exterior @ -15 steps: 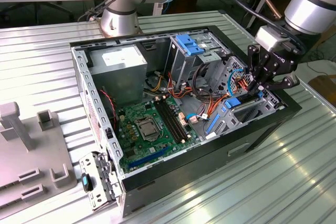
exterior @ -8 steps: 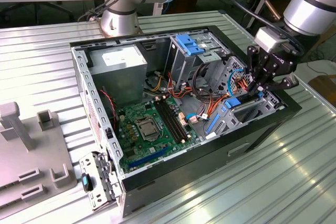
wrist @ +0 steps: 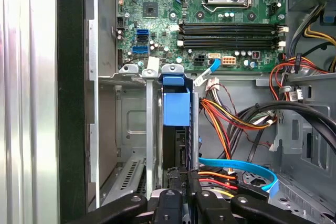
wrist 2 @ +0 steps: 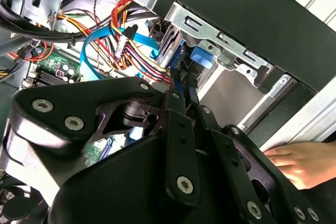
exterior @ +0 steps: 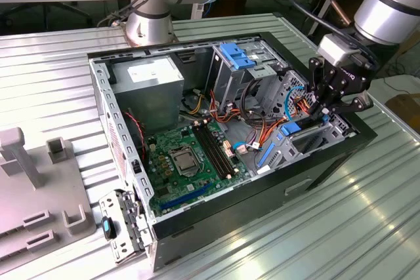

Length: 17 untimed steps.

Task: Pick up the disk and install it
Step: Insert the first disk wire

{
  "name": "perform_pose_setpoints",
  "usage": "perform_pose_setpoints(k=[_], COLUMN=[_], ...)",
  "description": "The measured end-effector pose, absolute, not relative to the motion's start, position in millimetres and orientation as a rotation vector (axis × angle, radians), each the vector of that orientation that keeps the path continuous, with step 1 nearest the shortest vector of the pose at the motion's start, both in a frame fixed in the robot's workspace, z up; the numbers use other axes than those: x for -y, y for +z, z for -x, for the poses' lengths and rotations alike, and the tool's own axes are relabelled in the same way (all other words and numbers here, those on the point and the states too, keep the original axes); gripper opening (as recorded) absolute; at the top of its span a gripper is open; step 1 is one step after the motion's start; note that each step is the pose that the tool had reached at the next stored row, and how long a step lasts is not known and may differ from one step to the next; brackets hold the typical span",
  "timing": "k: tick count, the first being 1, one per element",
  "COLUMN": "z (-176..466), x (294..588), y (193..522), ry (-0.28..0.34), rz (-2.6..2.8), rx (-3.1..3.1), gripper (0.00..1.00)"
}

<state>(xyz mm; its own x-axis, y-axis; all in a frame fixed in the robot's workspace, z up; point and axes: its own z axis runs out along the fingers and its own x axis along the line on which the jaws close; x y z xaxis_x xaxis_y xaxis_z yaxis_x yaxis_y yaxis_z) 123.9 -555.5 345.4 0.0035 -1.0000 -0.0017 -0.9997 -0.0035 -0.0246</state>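
Outside, exterior view: gripper [exterior: 326, 111] low over the computer case [exterior: 315, 168] at that view's right, disk [exterior: 292, 128] directly beneath. Second wrist view: fingers [wrist 2: 178, 114] pinched together on the disk's blue carrier edge. First wrist view: disk [wrist: 176, 109] standing on edge in the drive cage [wrist: 152, 129], long axis straight away from the gripper [wrist: 181, 182] toward the motherboard [wrist: 210, 19].

1. Arm [exterior: 394, 4] enters from the exterior view's right, wrist angled downward.
2. Gripper [exterior: 323, 111] points down, fingers [wrist 2: 178, 129] drawn close together, nearly touching.
3. A person's hand [wrist 2: 296, 163] appears in the second wrist view.
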Motion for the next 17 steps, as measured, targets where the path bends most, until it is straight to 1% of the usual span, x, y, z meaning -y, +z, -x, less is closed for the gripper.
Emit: perform_pose_setpoints(k=[17], z=[-124.0], x=[554.3], y=[348.2], ry=[-0.027], rz=[2.174], rx=[-2.243], gripper=[0.16])
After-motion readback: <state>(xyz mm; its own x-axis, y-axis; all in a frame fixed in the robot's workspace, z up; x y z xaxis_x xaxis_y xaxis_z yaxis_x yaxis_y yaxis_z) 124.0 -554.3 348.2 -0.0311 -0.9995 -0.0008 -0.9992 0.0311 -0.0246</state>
